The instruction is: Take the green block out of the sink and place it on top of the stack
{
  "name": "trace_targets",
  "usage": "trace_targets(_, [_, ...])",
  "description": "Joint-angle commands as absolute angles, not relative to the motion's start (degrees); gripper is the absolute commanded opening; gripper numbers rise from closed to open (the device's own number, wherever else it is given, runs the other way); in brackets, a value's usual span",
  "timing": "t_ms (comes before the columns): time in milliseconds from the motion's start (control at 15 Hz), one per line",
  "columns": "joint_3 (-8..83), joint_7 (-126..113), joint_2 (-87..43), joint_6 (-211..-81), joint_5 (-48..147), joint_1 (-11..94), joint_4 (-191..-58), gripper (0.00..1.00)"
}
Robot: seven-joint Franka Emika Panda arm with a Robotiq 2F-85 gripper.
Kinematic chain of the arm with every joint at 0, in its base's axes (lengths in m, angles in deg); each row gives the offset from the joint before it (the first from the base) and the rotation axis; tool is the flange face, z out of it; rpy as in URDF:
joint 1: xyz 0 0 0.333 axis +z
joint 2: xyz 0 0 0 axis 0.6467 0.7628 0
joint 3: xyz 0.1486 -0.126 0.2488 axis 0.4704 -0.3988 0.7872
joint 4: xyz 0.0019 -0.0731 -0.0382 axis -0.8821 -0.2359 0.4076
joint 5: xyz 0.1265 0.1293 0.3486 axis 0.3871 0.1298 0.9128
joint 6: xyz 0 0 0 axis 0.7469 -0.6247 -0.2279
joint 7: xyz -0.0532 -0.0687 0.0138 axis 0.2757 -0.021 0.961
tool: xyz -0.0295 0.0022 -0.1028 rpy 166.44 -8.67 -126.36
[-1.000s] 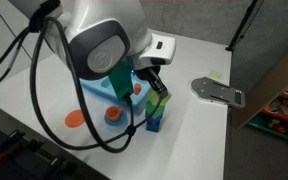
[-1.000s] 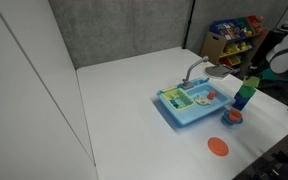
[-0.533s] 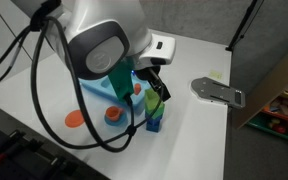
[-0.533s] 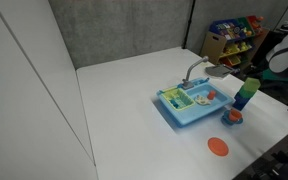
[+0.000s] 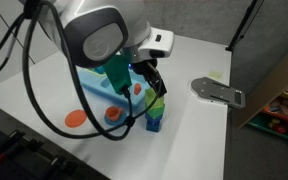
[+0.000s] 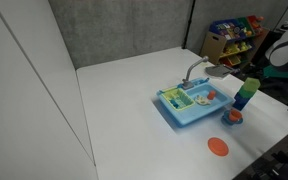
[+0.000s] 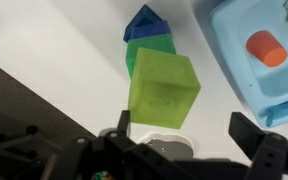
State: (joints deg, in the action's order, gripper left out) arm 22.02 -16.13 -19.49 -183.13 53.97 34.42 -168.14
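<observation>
Right now the gripper (image 7: 184, 130) is spread wide, pinching nothing; green block (image 7: 164, 88) sits straight below it, between the fingers (image 7: 252, 135), on top of the stack (image 7: 147, 40); the sink-side finger is clearly apart from the block, the opposite finger just beside its corner, contact unclear; under the block are the darker green cube (image 7: 144, 55) then the dark blue cube (image 7: 142, 24), on the white table (image 7: 54, 50); sink (image 7: 234, 30) lies just to one side of the gripper, with an orange cylinder (image 7: 264, 47) inside; in both exterior views the gripper (image 5: 156, 88) hovers just above the stack (image 5: 156, 120) (image 6: 245, 97), sink (image 6: 184, 112) beside it.
</observation>
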Motion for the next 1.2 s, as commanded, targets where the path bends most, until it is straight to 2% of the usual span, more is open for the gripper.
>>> trace_targets(0, [24.1, -13.2, -24.6, -175.2, 54.6, 32.8, -167.1, 1.00])
trace_targets(667, [27.0, -15.0, -33.0, -146.9, 50.3, 33.6, -159.5, 1.00])
trace_targets(1133, [31.6, -12.5, -44.3, -129.8, 50.6, 33.8, -155.9, 1.00])
